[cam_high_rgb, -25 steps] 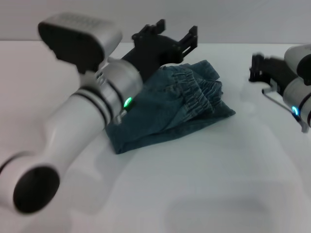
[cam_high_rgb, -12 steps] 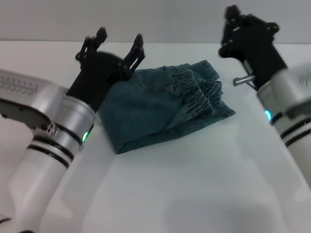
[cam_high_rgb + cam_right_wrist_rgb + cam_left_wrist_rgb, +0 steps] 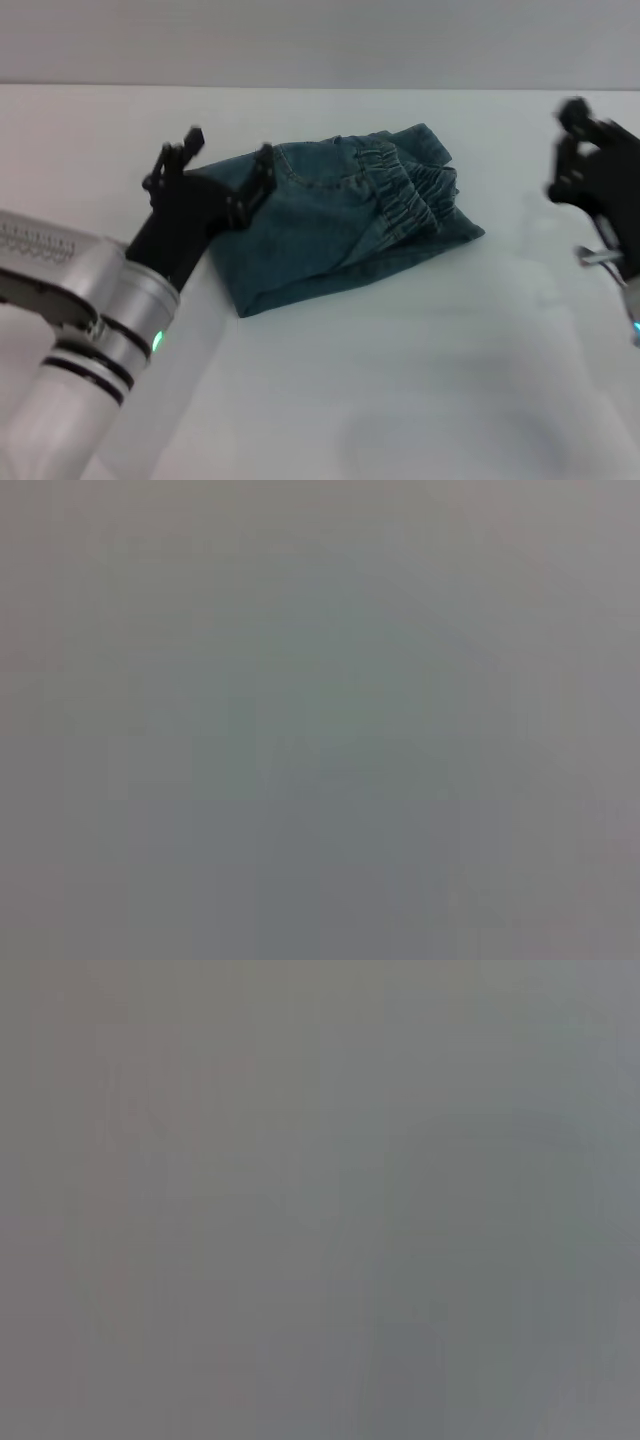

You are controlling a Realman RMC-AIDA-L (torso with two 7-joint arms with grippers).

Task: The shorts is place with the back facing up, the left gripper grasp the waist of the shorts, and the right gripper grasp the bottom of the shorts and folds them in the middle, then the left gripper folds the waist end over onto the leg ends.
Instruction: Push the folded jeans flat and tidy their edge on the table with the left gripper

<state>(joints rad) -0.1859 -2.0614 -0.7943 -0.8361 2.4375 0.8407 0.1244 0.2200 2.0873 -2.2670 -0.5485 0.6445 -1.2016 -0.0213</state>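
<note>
The blue denim shorts [image 3: 320,225] lie folded in a compact bundle in the middle of the white table [image 3: 400,400] in the head view. The ruffled elastic waist [image 3: 415,195] sits on top, toward the bundle's right side. I cannot make out the leg ends in the folds. My left gripper [image 3: 228,150] is open, holds nothing and overlaps the bundle's left edge. My right gripper [image 3: 585,150] is well off to the right of the shorts, apart from them and blurred. Both wrist views are plain grey and show nothing.
A grey wall [image 3: 320,40] runs behind the table's far edge. Bare white tabletop lies in front of the shorts and on both sides.
The left arm has drawn back toward me and lowered, away from above the shorts. The right arm has swung out to the right and risen. The folded shorts have not moved.
</note>
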